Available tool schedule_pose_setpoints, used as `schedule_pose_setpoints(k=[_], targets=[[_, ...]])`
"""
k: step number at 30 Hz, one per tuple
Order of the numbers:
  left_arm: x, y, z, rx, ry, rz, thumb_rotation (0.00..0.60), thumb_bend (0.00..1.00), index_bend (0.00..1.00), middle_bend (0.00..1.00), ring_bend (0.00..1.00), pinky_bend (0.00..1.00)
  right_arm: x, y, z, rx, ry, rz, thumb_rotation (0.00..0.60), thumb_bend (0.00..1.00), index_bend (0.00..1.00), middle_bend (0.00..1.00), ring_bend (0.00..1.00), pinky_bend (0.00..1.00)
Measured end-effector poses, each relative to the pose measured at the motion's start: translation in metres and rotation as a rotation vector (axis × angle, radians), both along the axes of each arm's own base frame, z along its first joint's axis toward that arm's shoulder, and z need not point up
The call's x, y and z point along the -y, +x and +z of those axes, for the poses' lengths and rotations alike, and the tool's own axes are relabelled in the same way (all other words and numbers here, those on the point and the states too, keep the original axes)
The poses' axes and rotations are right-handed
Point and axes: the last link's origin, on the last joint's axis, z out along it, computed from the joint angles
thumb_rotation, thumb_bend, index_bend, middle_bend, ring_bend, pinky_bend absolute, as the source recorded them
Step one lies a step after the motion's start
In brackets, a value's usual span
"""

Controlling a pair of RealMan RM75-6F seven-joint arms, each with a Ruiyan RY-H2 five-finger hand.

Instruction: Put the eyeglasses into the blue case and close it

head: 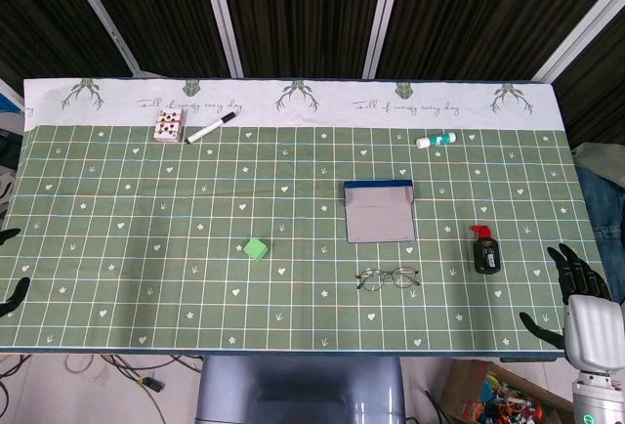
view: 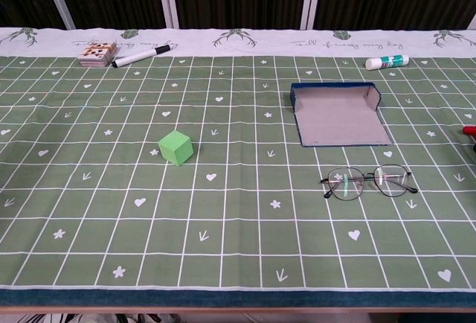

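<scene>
Nothing done yet: the eyeglasses (view: 367,182) lie on the cloth just in front of the blue case (view: 338,114), apart from it, not inside. The case lies open, grey lining up, flap spread flat. The glasses are thin wire frames, lenses upright, temples folded. My right hand (head: 576,282) waits empty, fingers spread, well right of the case. My left hand (head: 12,292) barely shows far to the left; I cannot tell its state. Picking, placing and closing all remain.
</scene>
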Motion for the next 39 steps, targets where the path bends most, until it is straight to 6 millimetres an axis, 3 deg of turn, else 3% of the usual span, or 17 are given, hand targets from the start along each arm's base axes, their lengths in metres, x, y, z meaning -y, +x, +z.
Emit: schedule_pose_setpoints(k=[31, 39], targets=[[0.001, 0.002, 0.002, 0.017, 0.012, 0.000, 0.600, 0.32, 0.19, 0.00, 0.00, 0.00, 0.002, -0.002, -0.007, -0.005, 0.054, -0.010, 0.600, 0.12, 0.14, 0.10, 0.15, 0.20], [0.000, 0.001, 0.001, 0.018, 0.004, 0.003, 0.600, 0.32, 0.19, 0.00, 0.00, 0.00, 0.027, 0.014, -0.014, -0.050, 0.176, 0.043, 0.600, 0.12, 0.21, 0.10, 0.15, 0.20]])
